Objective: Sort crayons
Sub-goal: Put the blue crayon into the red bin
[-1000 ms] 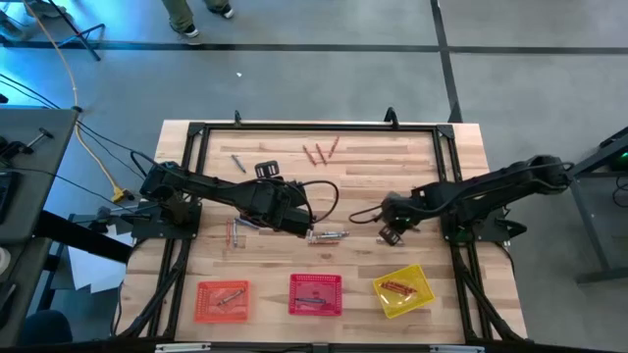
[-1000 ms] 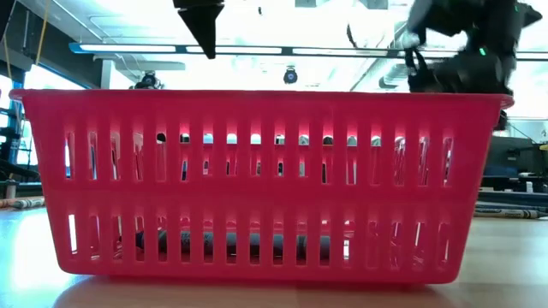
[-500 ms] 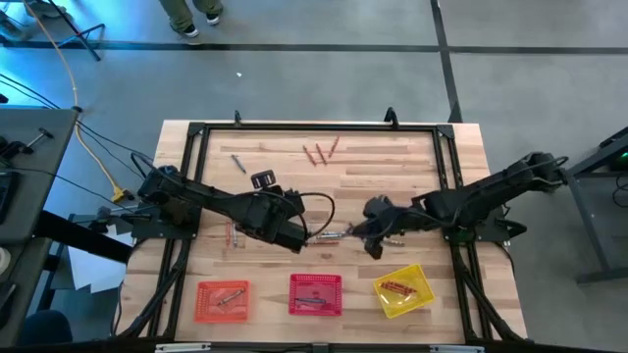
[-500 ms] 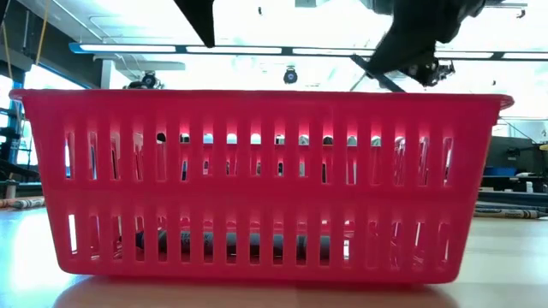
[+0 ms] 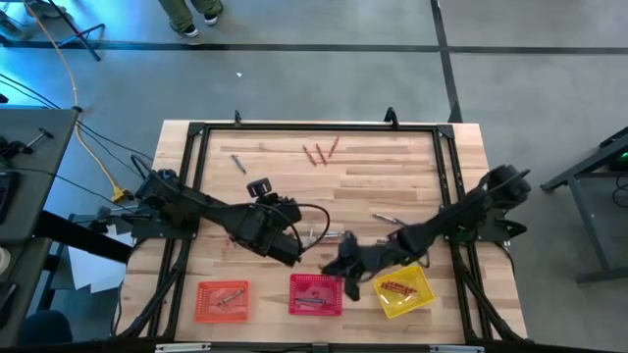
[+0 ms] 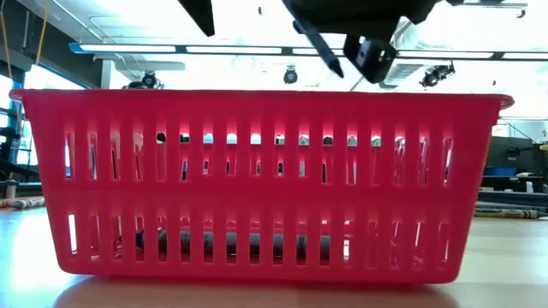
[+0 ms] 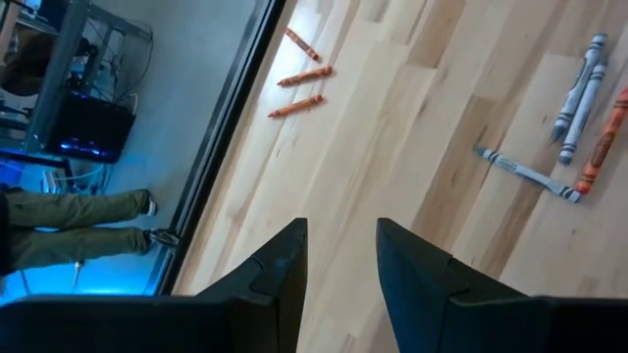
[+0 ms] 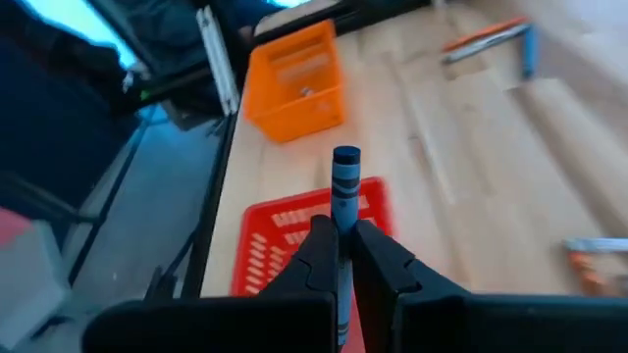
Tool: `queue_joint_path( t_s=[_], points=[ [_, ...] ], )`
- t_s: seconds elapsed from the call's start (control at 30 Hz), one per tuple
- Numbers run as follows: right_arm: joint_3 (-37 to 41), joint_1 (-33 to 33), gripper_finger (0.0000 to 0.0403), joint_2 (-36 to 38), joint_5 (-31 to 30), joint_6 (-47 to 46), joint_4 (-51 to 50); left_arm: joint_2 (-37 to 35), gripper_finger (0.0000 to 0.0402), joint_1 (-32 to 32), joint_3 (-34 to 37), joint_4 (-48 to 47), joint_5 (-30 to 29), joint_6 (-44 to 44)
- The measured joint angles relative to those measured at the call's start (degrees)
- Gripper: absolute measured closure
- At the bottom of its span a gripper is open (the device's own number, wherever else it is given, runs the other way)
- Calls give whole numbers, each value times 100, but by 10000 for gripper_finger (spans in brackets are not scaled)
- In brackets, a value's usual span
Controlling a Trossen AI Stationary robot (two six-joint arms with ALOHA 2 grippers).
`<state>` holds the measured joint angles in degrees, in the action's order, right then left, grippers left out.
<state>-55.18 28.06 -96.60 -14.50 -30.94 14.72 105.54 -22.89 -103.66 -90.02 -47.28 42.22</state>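
Right end effector (image 5: 345,277) is clamped on a blue crayon (image 8: 344,186), which stands up between its fingers just above the right edge of the red basket (image 5: 315,294). That basket sits at the near counter (image 5: 392,186) edge between the orange basket (image 5: 223,299) and the yellow basket (image 5: 402,290); all three contain crayons. Left end effector (image 5: 294,257) hangs a little farther in, left of the right one, with its fingers (image 7: 280,275) apart and nothing between them. Beside it, loose grey crayons (image 7: 574,88) and an orange crayon (image 7: 601,147) lie on the wood. At the far side, three reddish-orange crayons (image 5: 320,152) lie together, with one grey crayon (image 5: 237,162) to their left. A person's legs (image 5: 191,15) show on the floor beyond the counter.
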Motion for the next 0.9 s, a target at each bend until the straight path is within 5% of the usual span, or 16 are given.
queue_joint_path(
  t_s=[0.33, 0.7, 0.9],
  points=[
    [-1320, 120, 402, -1252, -35, 446, -461, -2, 293, -287, 0, 43, -69, 210],
    [-1348, 44, 400, -1330, -37, 408, -883, -2, 293, -473, -2, 78, -142, 328],
    [-1344, 48, 346, -1330, -35, 559, -943, -2, 293, -467, -2, 125, -183, 325]
  ],
)
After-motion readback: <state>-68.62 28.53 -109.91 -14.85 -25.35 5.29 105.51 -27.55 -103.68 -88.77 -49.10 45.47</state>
